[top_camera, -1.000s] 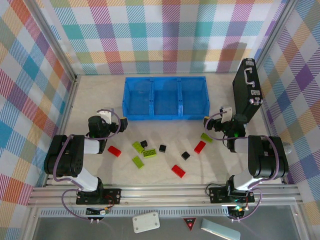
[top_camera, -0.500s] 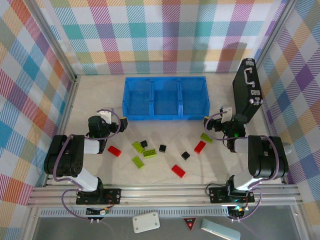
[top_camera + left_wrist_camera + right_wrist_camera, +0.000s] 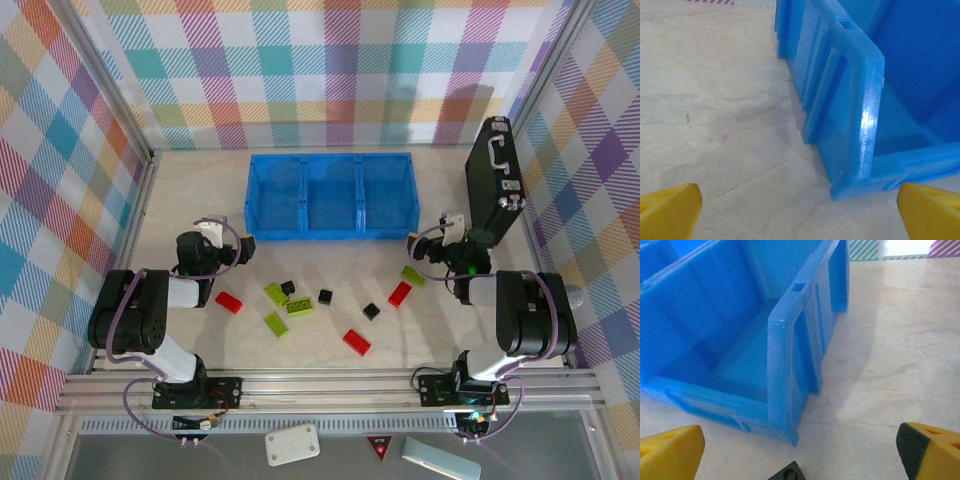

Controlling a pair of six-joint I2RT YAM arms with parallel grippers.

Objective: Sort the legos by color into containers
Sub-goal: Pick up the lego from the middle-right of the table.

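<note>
Lying loose, legos point(image 3: 299, 306) spread between left tool point(image 3: 246, 243) and right tool point(image 3: 412, 244).

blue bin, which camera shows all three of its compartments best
Top external: the whole blue bin shows from above, all three compartments side by side. The left wrist view shows its near left corner and part of one compartment's inside; the right wrist view shows its near right corner and the right compartment's floor.

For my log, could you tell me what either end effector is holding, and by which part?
Nothing is held: the left end effector and the right end effector both stand wide open.
</note>
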